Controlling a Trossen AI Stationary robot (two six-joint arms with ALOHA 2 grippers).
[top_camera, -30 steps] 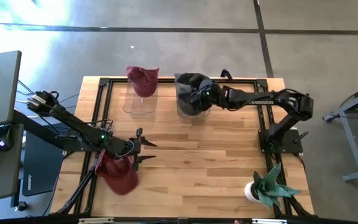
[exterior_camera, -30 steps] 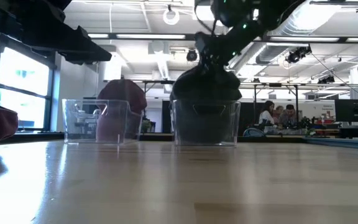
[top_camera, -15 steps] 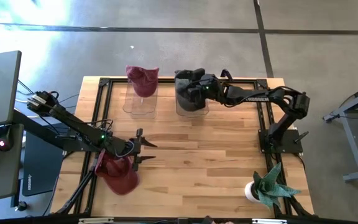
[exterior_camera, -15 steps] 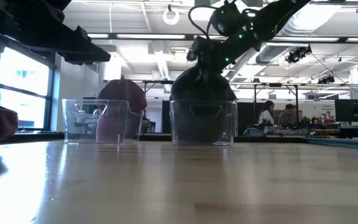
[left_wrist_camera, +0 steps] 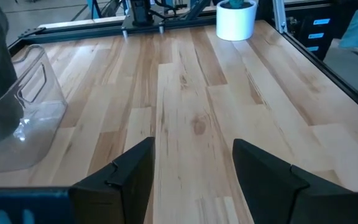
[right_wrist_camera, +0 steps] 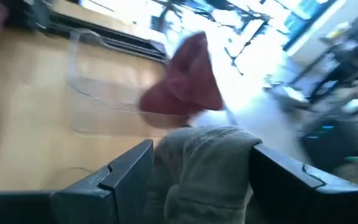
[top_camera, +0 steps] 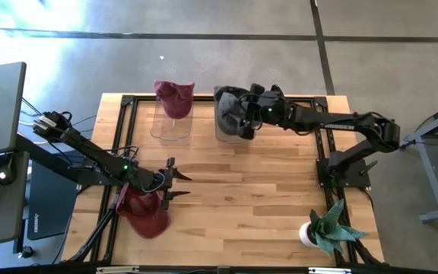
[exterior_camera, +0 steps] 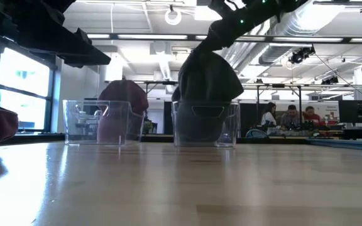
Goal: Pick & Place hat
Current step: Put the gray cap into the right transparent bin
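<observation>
A dark grey hat [top_camera: 230,110] sits in a clear container [top_camera: 234,137] at the table's far middle, its top rising above the rim [exterior_camera: 207,69]. My right gripper [right_wrist_camera: 201,149] is open above it, one finger on either side of the hat's top [right_wrist_camera: 204,168]. A maroon hat [top_camera: 173,95] rests in a second clear container [top_camera: 172,131] to the left. Another maroon hat [top_camera: 144,213] lies on the table near the left front, under my left arm. My left gripper [top_camera: 179,185] is open over bare wood just right of it. My right gripper comes slanting down from the table's right, its fingers [right_wrist_camera: 129,168] on either side of the grey hat's top [right_wrist_camera: 194,155]. Whether they touch the cloth, I cannot tell. The hat's lower part stays in the container.
A potted plant in a white pot [top_camera: 325,230] stands at the near right corner. Black rails [top_camera: 128,99] frame the table. The wooden middle [top_camera: 242,190] lies between the arms. People sit in the room far behind [exterior_camera: 288,116].
My right gripper has risen and drawn back toward the table's right edge. The grey hat, low and rounded in its container a second ago, now stands taller, with its top pulled up above the rim.
</observation>
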